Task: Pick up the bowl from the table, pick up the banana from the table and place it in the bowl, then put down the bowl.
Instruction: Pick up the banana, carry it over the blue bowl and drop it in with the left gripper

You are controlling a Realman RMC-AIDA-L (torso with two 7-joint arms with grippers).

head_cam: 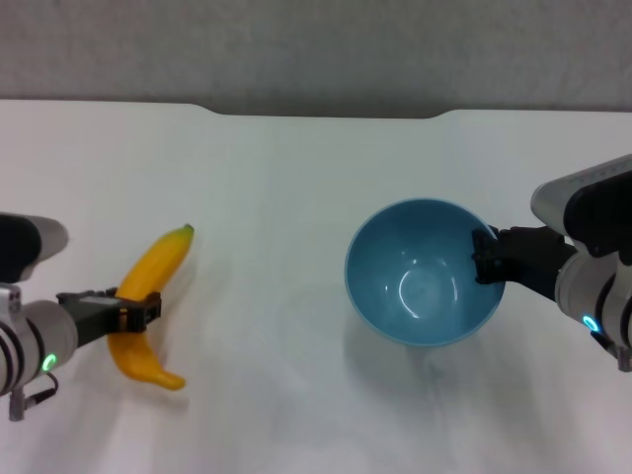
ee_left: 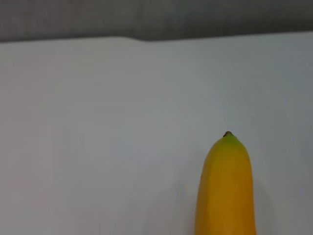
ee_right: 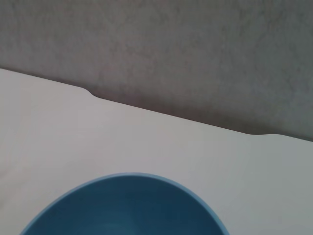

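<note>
Banana point(head_cam: 150, 296) lies at the 8 o'clock side of the white table point(head_cam: 286, 178) in the head view, its dark stem tip pointing toward 1 o'clock and its blunt end curling toward 5 o'clock. Left gripper point(head_cam: 135, 313) reaches in from 9 o'clock and sits across the fruit's middle, dark fingers point(head_cam: 148, 308) pinched on the yellow peel. From the left wrist view, the banana point(ee_left: 225, 191) shows at the lower right of the frame, green tip aimed at the table's far edge.

Toward 3 o'clock, well apart from the banana, the light-blue bowl point(head_cam: 420, 275) sits upright, glossy inside and holding nothing. Right gripper point(head_cam: 485, 259) comes in from 3 o'clock, its black fingers point(head_cam: 486, 247) clamped over the bowl's rim on that side, one showing inside the wall. The right wrist view shows the bowl point(ee_right: 127, 205) rim close below, with the notched far edge of the table point(ee_right: 146, 142) beyond.
</note>
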